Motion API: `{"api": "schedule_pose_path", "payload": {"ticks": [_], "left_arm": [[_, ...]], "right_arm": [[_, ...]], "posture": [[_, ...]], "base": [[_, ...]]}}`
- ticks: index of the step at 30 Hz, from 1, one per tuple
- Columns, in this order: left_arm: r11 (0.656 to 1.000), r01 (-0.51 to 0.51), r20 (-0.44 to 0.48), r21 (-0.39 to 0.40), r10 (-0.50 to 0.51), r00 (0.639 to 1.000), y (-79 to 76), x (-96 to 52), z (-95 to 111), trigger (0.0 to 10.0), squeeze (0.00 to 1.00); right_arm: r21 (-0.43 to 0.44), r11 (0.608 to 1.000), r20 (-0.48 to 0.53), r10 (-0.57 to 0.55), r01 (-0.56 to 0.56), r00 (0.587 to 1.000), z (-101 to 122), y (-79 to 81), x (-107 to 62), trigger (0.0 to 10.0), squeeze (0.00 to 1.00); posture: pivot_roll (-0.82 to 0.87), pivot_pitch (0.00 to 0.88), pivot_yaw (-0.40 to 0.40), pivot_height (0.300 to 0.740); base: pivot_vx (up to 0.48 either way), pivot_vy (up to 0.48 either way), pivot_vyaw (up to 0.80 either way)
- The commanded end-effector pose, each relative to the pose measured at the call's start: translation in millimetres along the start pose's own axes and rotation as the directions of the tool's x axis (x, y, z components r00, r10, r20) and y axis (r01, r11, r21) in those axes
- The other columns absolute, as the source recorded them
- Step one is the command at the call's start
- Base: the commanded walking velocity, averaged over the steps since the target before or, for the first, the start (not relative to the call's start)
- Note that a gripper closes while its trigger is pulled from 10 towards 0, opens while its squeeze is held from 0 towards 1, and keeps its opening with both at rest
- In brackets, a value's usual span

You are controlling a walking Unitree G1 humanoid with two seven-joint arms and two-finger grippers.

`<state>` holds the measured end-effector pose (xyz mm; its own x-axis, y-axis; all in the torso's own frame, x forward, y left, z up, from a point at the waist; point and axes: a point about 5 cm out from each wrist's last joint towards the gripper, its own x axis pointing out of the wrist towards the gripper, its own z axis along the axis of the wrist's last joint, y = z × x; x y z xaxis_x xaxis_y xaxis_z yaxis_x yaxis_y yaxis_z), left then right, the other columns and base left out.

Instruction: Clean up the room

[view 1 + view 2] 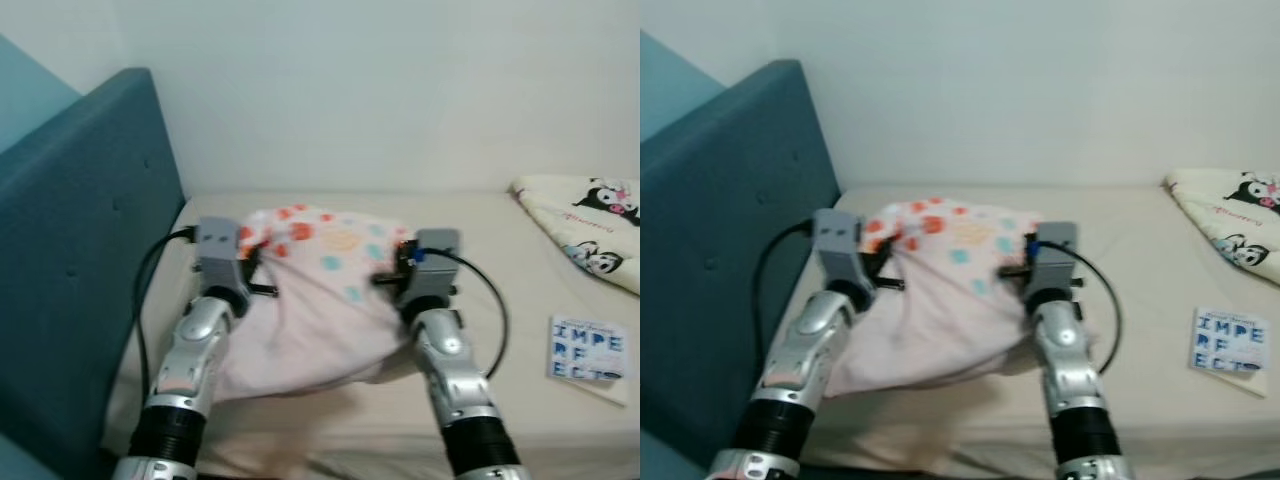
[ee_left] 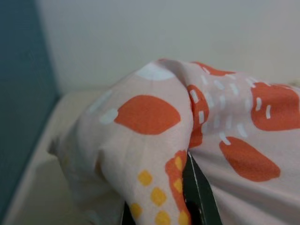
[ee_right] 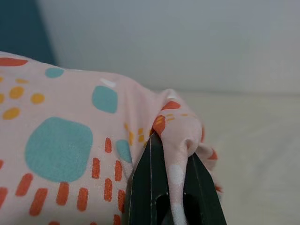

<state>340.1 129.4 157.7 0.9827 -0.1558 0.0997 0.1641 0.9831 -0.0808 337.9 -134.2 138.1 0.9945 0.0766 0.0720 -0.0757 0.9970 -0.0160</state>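
Observation:
A pink pillow (image 1: 320, 290) with orange, teal and yellow prints is held up over the cream bed (image 1: 520, 300), close to the blue headboard (image 1: 80, 260). My left gripper (image 1: 250, 262) is shut on the pillow's left corner, and my right gripper (image 1: 392, 270) is shut on its right corner. In the left wrist view the cloth (image 2: 154, 140) wraps over a black finger (image 2: 199, 187). In the right wrist view the two black fingers (image 3: 150, 183) pinch a fold of the cloth (image 3: 183, 140). The pillow's lower part hangs above the bed between my arms.
A cream blanket with cartoon prints (image 1: 585, 225) lies at the bed's far right. A white booklet with blue letters (image 1: 588, 350) lies flat on the bed to the right of my right arm. A pale wall (image 1: 400, 90) stands behind the bed.

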Motion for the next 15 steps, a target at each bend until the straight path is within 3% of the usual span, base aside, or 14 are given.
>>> {"api": "schedule_pose_path", "payload": {"ticks": [1, 8, 11, 15], "left_arm": [[1.0, 0.02, 0.043, 0.013, -0.02, 0.999, -5.4, 2.9, 9.5, 10.0, 0.0], [1.0, 0.02, 0.046, 0.013, -0.02, 0.999, -4.6, 3.3, 10.3, 10.0, 0.0], [1.0, 0.007, 0.046, 0.022, -0.008, 0.999, -3.4, 3.8, 12.2, 10.0, 0.0], [1.0, 0.006, 0.056, 0.026, -0.007, 0.998, -4.8, 4.4, 14.9, 10.0, 0.0]], "right_arm": [[0.008, 1.0, 0.04, 0.018, -0.018, 0.999, 6.7, -0.2, 1.0, 10.0, 0.0], [0.014, 1.0, 0.042, 0.021, -0.022, 0.999, 7.1, 0.5, 1.0, 10.0, 0.0], [0.018, 1.0, 0.045, 0.018, -0.019, 0.999, 7.6, 0.8, 0.9, 10.0, 0.0], [0.025, 1.0, 0.048, 0.013, -0.014, 0.999, 7.6, 0.7, 0.3, 10.0, 0.0]], "posture": [[0.02, 0.0, -0.043, 0.734], [0.02, 0.0, -0.04, 0.734], [0.02, 0.0, -0.037, 0.734], [0.02, 0.0, -0.034, 0.734]], "base": [[0.0, 0.435, 0.0], [0.0, 0.433, 0.0], [0.0, -0.212, 0.0], [0.0, -0.48, 0.0]]}}
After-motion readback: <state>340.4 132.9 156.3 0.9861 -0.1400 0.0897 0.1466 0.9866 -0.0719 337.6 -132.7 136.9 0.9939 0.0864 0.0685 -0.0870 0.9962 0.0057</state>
